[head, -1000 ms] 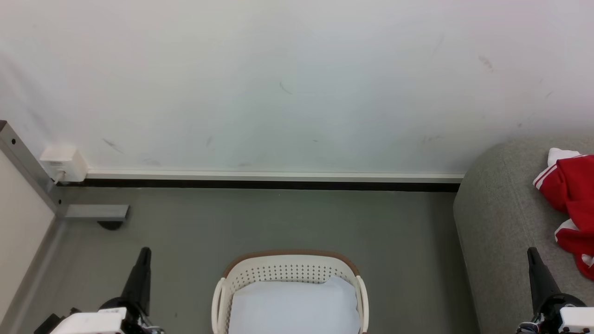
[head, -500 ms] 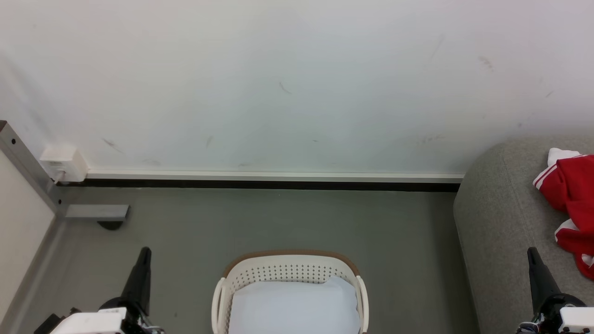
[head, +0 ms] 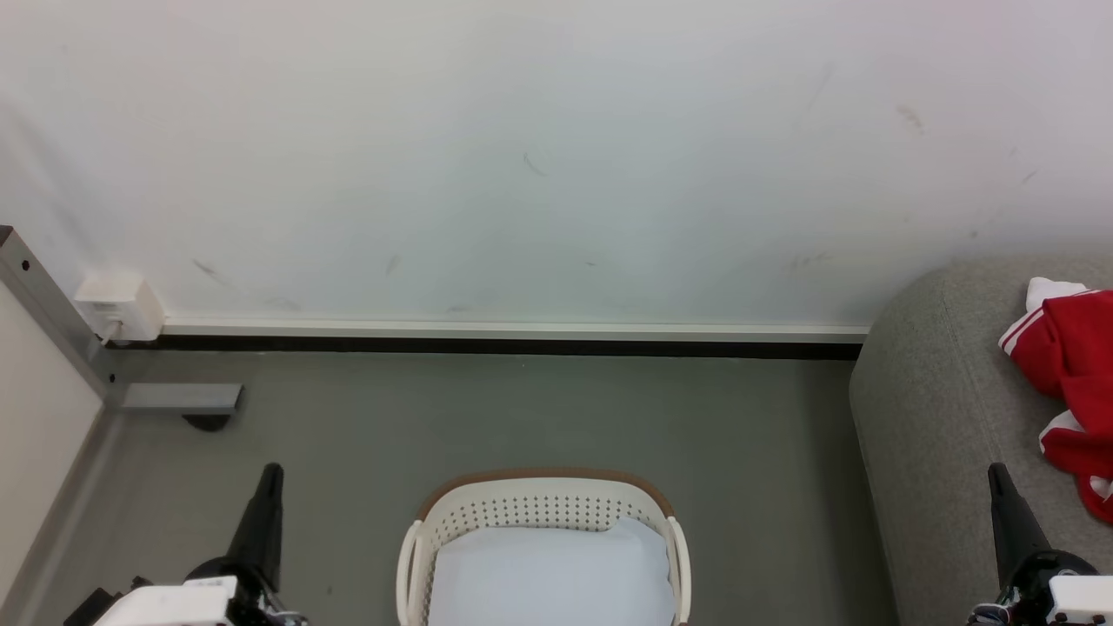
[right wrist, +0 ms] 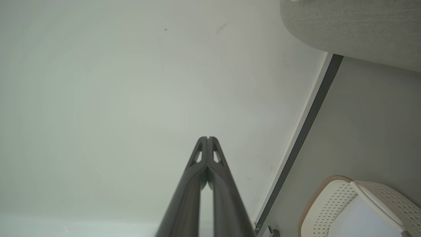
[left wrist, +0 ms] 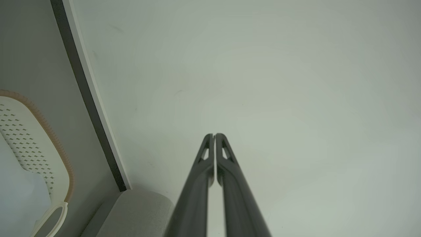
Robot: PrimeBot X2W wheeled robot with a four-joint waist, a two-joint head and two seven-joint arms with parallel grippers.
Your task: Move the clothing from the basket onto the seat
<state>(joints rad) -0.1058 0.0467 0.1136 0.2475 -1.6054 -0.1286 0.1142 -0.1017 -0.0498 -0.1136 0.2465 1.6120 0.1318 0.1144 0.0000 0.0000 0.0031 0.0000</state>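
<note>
Evidently the clothing (head: 1071, 374) lies crumpled on the seat (head: 939, 417) at three o'clock, outside the basket (head: 539, 509) at six. It looks soft, light and limp, so a raised fold suits pinching. The left end effector (head: 272, 471) and right end effector (head: 996, 471) are closed and empty.

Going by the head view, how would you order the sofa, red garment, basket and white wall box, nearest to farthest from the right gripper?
1. Sofa, right side, just beside it.
2. Red garment, on the sofa, far right.
3. Basket, bottom centre.
4. White wall box, far left.
</note>
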